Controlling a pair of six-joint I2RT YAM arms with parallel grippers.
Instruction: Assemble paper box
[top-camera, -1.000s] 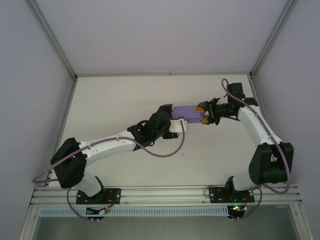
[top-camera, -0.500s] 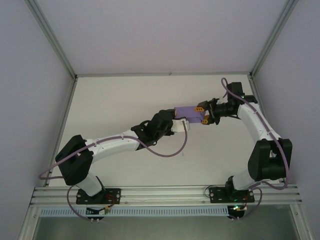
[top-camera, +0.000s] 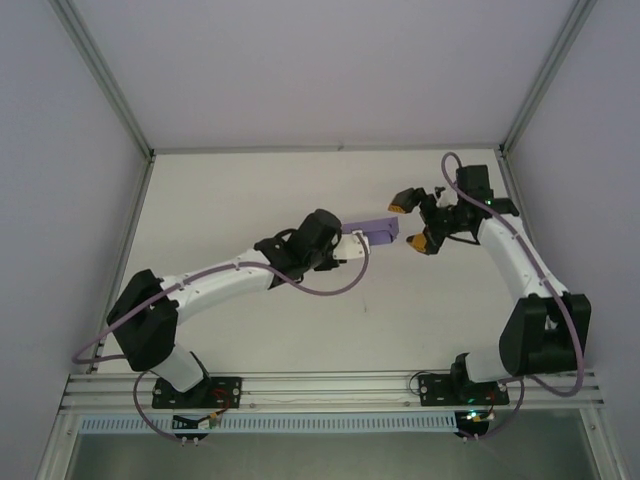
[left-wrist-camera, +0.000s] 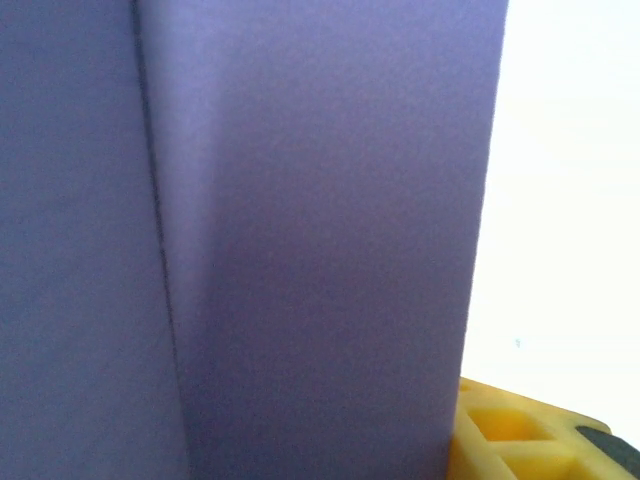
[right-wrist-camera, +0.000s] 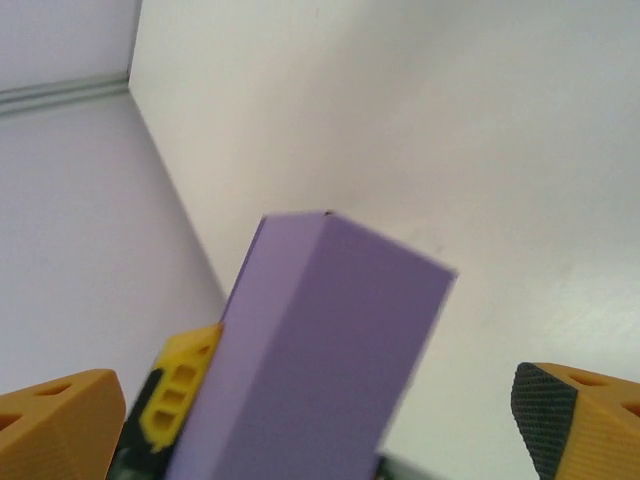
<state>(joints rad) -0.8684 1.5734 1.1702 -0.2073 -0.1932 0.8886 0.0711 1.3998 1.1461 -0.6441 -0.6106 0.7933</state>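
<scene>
Left gripper (top-camera: 352, 243) is sitting over the middle of the table (top-camera: 250, 190), clamping the left end of the paper box (top-camera: 376, 230). The left wrist view is showing lavender card hard against the lens with one of its yellow fingers (left-wrist-camera: 510, 440) pressing at the lower edge, so I'm reading that as a firm pinch. The box is looking lifted off the table, though I can't confirm the gap. It's probably being presented this way so the other arm can work the free end. The box is hanging just right of table centre, folded into a rectangular tube. Its long axis is running left-right across the table, tipping slightly toward the far edge, free end pointing at the right gripper (top-camera: 411, 221). That one has just let go and is backing off, nearer the table's right edge, jaws spread wide, gripping nothing, just clear of the box end.
</scene>
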